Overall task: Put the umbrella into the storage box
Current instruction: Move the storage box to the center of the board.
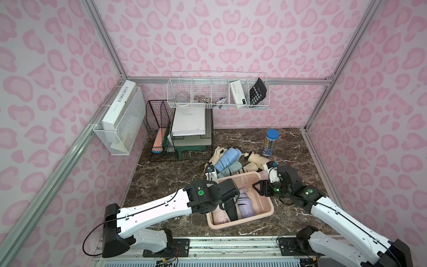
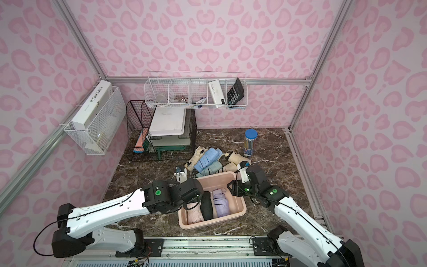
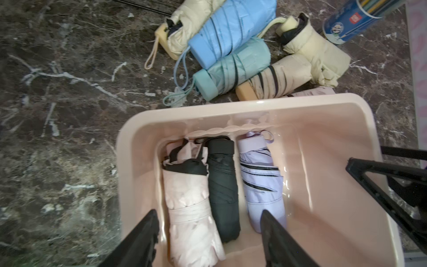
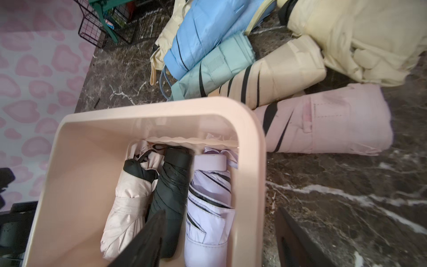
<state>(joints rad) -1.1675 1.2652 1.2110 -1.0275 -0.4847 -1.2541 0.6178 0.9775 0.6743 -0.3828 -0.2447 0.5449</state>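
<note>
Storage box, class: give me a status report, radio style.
Left tool open, empty, above the storage box. Right tool open, astride its rim. Three umbrellas inside; pile of umbrellas lies behind. Nothing in the way.

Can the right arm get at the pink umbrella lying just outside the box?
Probably yes. The right hand is open and empty above the storage box rim, and the pink umbrella lies uncovered on the table just past that corner.

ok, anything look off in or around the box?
Minor only. The storage box sits skewed to the table edge, and beyond it the rightmost pale yellow umbrella is loosely bunched, not rolled tight like its neighbours.
</note>
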